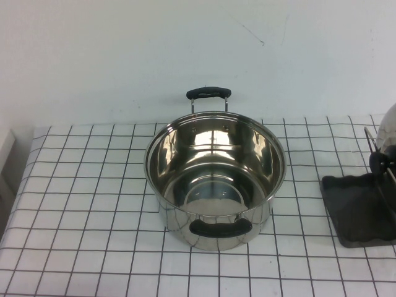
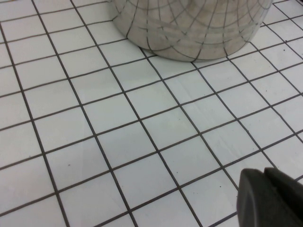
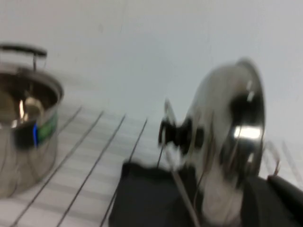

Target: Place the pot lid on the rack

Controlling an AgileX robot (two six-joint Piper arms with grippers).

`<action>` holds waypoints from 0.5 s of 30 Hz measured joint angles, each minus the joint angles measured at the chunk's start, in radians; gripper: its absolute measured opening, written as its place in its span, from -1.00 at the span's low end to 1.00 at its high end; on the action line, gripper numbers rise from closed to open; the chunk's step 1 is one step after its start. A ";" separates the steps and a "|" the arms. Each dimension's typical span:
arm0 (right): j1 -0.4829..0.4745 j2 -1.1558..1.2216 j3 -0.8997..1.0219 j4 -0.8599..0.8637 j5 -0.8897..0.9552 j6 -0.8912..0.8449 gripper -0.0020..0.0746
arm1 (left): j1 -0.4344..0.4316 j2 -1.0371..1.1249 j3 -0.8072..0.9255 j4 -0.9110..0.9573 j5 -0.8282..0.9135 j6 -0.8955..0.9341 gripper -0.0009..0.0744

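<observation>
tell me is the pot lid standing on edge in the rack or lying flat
Standing on edge: the pot lid sits upright among the rack wires, knob sideways toward the pot. Left gripper hovers over the table; right gripper is beside the rack.

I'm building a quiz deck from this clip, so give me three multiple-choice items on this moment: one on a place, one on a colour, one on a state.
1. Where is the pot lid?
A. On the pot
B. Standing on edge in the rack
C. Flat on the table

2. What colour are the pot handles?
A. Black
B. Red
C. White

3. The pot is:
A. Covered
B. Tipped over
C. Upright, uncovered

Answers: 1 B, the right wrist view shows the lid upright among the wires on the dark tray. 2 A, both handles are black. 3 C, its shiny inside shows.

A dark part of the left gripper edges the left wrist view; the right gripper sits beside the rack.
</observation>
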 joint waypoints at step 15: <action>0.010 -0.177 0.146 -0.989 0.046 1.071 -0.95 | 0.000 0.000 0.000 0.000 0.000 0.000 -0.98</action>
